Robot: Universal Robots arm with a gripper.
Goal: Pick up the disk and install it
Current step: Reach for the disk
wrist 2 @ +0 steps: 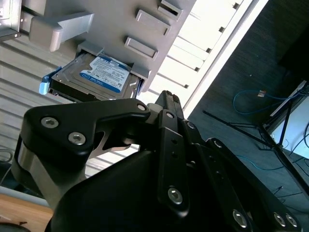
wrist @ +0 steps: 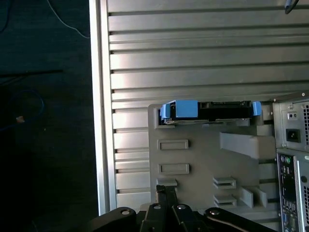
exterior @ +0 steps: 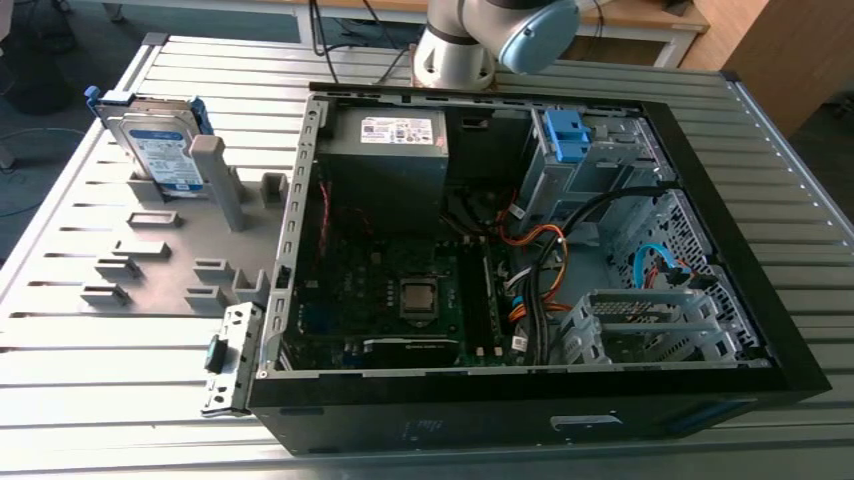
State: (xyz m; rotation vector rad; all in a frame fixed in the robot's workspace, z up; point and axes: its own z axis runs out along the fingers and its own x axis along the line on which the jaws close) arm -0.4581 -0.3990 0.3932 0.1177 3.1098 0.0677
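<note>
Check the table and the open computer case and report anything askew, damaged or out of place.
Nothing stands out. The disk stands on edge in its slot on the grey holder, apart from the computer case, which lies open with its cables inside. No damage or spill shows.

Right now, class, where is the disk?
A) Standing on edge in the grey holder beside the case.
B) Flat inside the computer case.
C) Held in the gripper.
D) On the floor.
A: the disk stands on edge in the grey holder, outside the open computer case.
</note>
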